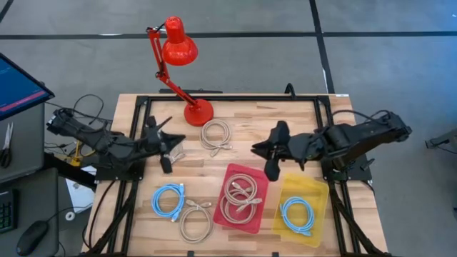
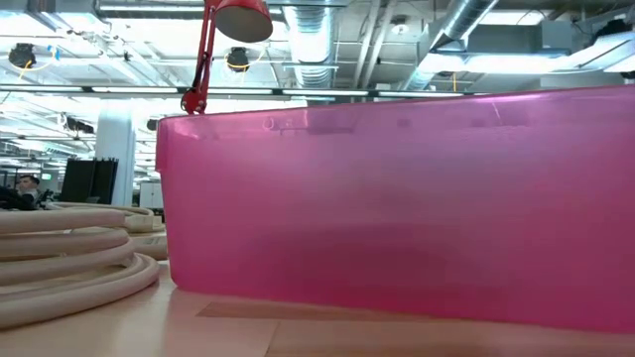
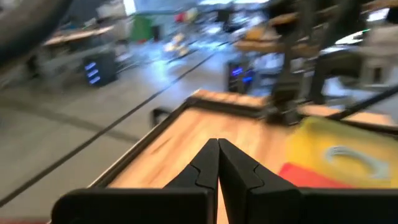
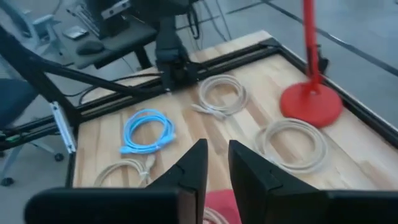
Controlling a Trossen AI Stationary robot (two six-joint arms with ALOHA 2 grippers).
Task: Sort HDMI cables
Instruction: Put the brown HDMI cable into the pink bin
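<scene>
Beige coils lie flat on the table: one [image 1: 216,135] near the lamp base, one [image 4: 221,93] close by my left gripper, and one [image 1: 194,221] at the near edge. A light blue coil [image 1: 169,200] lies beside that last one. More beige cable [image 1: 239,198] lies in the red tray [image 1: 258,214]. A blue coil [image 1: 297,215] lies in the yellow tray [image 1: 318,191]. My left gripper [image 1: 177,140] is shut and empty above the table's left part. My right gripper [image 1: 258,148] is open by a narrow gap [image 4: 217,165] and empty, above the table behind the red tray.
A red desk lamp [image 1: 178,43] stands with its base [image 1: 198,112] at the table's far edge. A black frame [image 1: 228,98] runs around the table. In the low view the red tray's wall [image 2: 397,208] fills the picture, with a beige coil [image 2: 60,258] beside it.
</scene>
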